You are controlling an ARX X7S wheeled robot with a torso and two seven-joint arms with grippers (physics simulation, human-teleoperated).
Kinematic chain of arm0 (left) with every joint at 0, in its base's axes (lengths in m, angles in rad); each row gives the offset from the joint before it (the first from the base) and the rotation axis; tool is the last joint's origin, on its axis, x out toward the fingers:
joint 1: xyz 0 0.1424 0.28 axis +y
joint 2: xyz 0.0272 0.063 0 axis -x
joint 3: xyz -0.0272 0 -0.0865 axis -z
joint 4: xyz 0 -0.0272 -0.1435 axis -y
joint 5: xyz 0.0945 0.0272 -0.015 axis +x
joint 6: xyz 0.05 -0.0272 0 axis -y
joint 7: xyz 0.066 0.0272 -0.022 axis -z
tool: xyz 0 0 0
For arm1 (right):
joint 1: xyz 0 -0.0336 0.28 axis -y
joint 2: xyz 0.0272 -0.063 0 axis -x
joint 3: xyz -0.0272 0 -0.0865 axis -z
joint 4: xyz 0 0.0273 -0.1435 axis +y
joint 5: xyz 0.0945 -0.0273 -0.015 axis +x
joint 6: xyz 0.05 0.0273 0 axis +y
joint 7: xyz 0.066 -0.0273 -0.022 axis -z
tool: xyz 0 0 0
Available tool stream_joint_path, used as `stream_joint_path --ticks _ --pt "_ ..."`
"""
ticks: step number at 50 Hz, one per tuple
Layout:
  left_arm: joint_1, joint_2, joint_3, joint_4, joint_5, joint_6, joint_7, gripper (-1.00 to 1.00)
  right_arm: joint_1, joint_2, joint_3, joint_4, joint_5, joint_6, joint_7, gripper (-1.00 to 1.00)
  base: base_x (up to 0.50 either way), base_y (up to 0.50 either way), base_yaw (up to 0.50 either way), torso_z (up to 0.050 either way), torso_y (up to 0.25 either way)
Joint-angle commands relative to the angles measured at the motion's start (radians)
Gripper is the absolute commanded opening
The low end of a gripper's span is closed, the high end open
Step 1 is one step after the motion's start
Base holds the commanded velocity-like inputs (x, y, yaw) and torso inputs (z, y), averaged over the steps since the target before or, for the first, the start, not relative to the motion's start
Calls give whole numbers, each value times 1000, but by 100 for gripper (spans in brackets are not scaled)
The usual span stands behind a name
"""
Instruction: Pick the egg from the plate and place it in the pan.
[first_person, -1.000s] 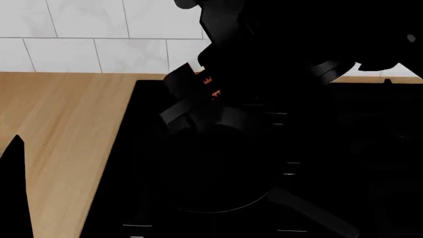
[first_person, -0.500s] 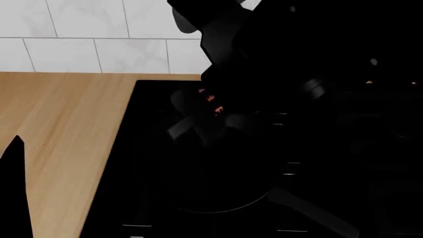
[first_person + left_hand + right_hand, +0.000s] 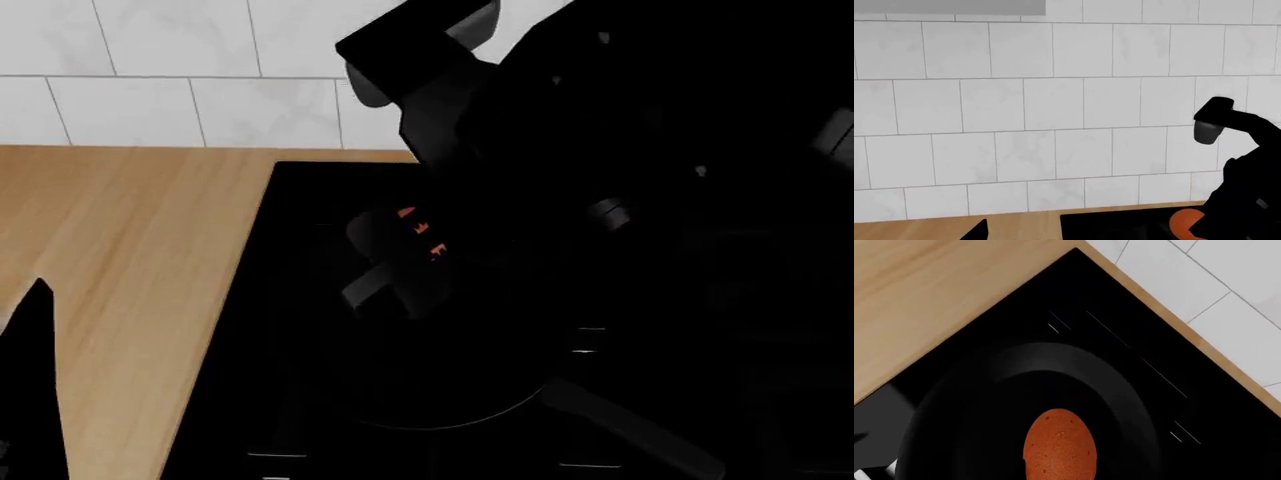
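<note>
The orange-brown speckled egg [image 3: 1059, 445] hangs over the inside of the black pan [image 3: 981, 390] in the right wrist view. In the head view, only slivers of the egg [image 3: 408, 215] show through my right gripper [image 3: 400, 255], which is shut on it above the pan's far side [image 3: 447, 418]. The egg also shows in the left wrist view [image 3: 1184, 222], beside my right arm. My left gripper is low at the left over the wooden counter; one finger [image 3: 978, 232] shows well off centre, so the jaws stand apart and empty. The plate is out of view.
The black stovetop [image 3: 287, 330] is set in a wooden counter [image 3: 120, 260]. A white tiled wall [image 3: 187, 70] runs behind it. The pan's handle [image 3: 627, 430] points toward the front right. My right arm [image 3: 627, 120] hides the stove's far right.
My right gripper has come down and a little nearer with the egg, closer over the pan. The left arm has hardly moved.
</note>
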Motion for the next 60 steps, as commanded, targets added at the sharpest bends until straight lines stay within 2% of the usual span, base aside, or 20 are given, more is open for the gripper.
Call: stream_joint_path --ticks 1,15,16,27,40,47,55,60 --pt "28 55 -61 0 -5 -7 0 100 -19 -4 -7 -5 -24 -10 -13 -100 18 0 -4 0 0" --pt "26 50 -64 0 -10 -3 0 100 -40 -6 -7 -8 -25 -16 -11 -100 5 0 -4 -8 0" --pt "27 50 -65 0 -9 -4 0 100 -34 -5 -3 -13 -21 -11 -18 100 18 0 0 0 0" --pt "22 45 -100 0 -23 -9 0 100 -27 -10 -9 -27 -28 6 -20 100 5 1 -4 -8 0" --pt "19 40 -76 0 -11 3 0 100 46 12 25 -23 -13 21 -38 100 7 1 -4 -6 0" --pt "26 59 -81 0 -13 -16 0 100 114 51 60 -72 32 46 -6 100 5 0 -5 -7 0" --pt "20 45 -72 0 -12 -1 0 100 180 79 94 -92 42 57 -5 100 6 0 -4 -7 0" --pt "14 32 -70 0 -17 13 0 100 204 135 142 -131 103 36 40 100 7 0 -3 -6 0"
